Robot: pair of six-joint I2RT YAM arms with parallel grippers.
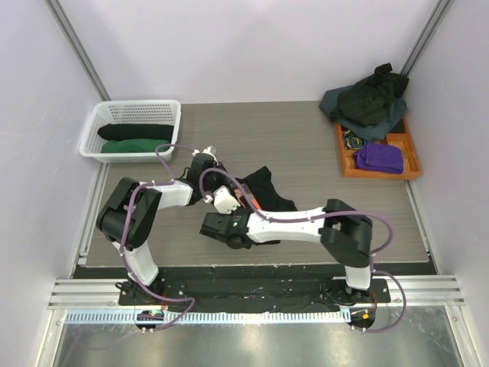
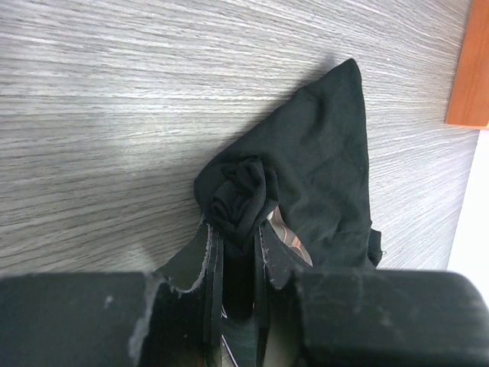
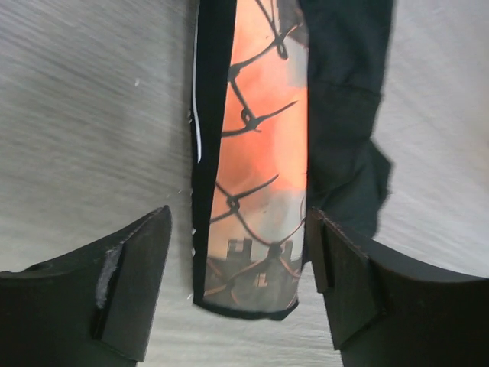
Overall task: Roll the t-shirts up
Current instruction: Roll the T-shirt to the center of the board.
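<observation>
A black t-shirt (image 1: 267, 191) with an orange print lies partly folded mid-table. My left gripper (image 1: 233, 193) is shut on a bunched, rolled end of the shirt (image 2: 321, 160); the wad sits between the fingers (image 2: 235, 229). My right gripper (image 1: 221, 227) is open just above the table. Its fingers (image 3: 238, 222) stand on either side of the narrow folded strip showing the orange fence print (image 3: 263, 153), not touching it. A pile of dark t-shirts (image 1: 370, 103) lies at the back right.
A white lattice basket (image 1: 137, 105) at the back left holds a rolled black shirt (image 1: 136, 131) and a green one (image 1: 134, 146). An orange tray (image 1: 412, 149) with a purple cloth (image 1: 380, 157) stands at the right. The tray's corner shows in the left wrist view (image 2: 470, 69).
</observation>
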